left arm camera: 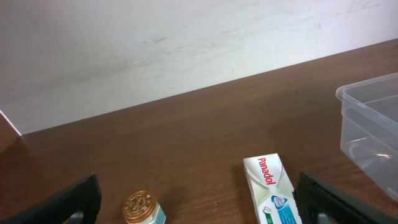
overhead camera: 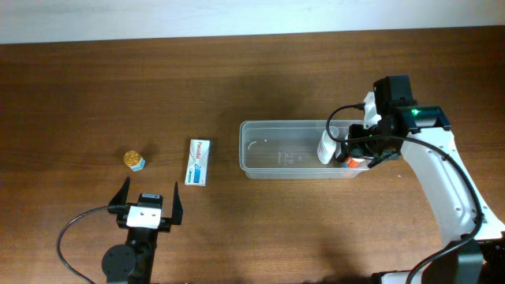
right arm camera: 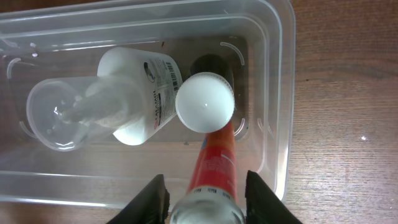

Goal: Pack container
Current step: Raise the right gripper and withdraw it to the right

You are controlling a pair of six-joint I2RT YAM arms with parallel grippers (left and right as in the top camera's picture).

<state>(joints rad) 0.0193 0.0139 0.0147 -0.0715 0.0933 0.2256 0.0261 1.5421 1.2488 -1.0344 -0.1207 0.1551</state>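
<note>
The clear plastic container (overhead camera: pixel 284 124) sits right of centre; it also shows in the right wrist view (right arm camera: pixel 283 93) and at the edge of the left wrist view (left arm camera: pixel 367 93). A white bottle (overhead camera: pixel 325 146) lies inside it (right arm camera: pixel 140 93). My right gripper (overhead camera: pixel 359 150) hangs over the container's right end, shut (right arm camera: pixel 207 183) on a red bottle (right arm camera: pixel 214 162) with a white cap pointing up. My left gripper (overhead camera: pixel 151 188) is open and empty (left arm camera: pixel 199 205) near the front left.
A white Panadol box (overhead camera: pixel 198 162) lies left of the container, just ahead of my left gripper (left arm camera: pixel 273 193). A small jar with a gold lid (overhead camera: pixel 134 160) stands further left (left arm camera: pixel 143 208). A white wall runs along the table's far edge.
</note>
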